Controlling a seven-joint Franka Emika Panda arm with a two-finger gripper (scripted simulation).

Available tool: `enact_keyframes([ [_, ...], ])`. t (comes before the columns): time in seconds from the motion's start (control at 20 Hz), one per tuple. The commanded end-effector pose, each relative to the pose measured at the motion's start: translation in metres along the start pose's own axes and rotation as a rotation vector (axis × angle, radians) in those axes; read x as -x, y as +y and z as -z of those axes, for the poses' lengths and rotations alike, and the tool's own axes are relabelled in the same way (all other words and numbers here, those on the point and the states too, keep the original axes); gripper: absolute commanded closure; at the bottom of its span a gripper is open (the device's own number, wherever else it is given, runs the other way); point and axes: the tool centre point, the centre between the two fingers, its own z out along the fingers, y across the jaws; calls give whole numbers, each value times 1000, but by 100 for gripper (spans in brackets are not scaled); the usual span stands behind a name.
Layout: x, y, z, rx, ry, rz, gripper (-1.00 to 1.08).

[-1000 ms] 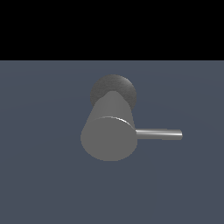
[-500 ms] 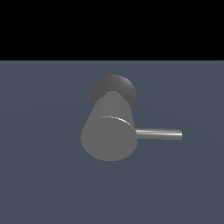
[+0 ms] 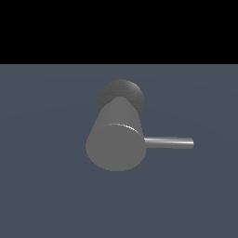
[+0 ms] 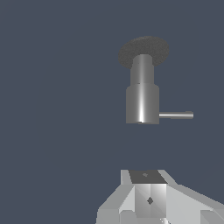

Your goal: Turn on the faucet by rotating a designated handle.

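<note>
The faucet (image 3: 116, 139) is a thick matte grey cylinder whose flat round end faces the exterior view, rising from a darker round base (image 3: 122, 93). The handle (image 3: 169, 142), a thin shiny rod, sticks straight out of the cylinder toward the exterior view's right. The wrist view also shows the faucet (image 4: 142, 103), its base (image 4: 144, 50) and the handle (image 4: 176, 115). My gripper (image 4: 148, 197) appears only in the wrist view, as pale grey blocks at the picture's edge, well apart from the faucet and touching nothing. Its fingertips are cut off, so their spacing is unclear.
The faucet stands on a plain blue-grey floor (image 3: 46, 186) that spreads out on all sides. Beyond the floor's far edge the exterior view is black. No other objects show.
</note>
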Motion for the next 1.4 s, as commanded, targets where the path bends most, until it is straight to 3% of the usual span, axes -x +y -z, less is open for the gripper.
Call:
enact_keyframes([
  [0.0,-4,2,7,-91,44,1,108],
  [0.7,-26,41,62,-649,334,-47,108],
  [1.35,-45,124,94,-1134,598,-210,108],
])
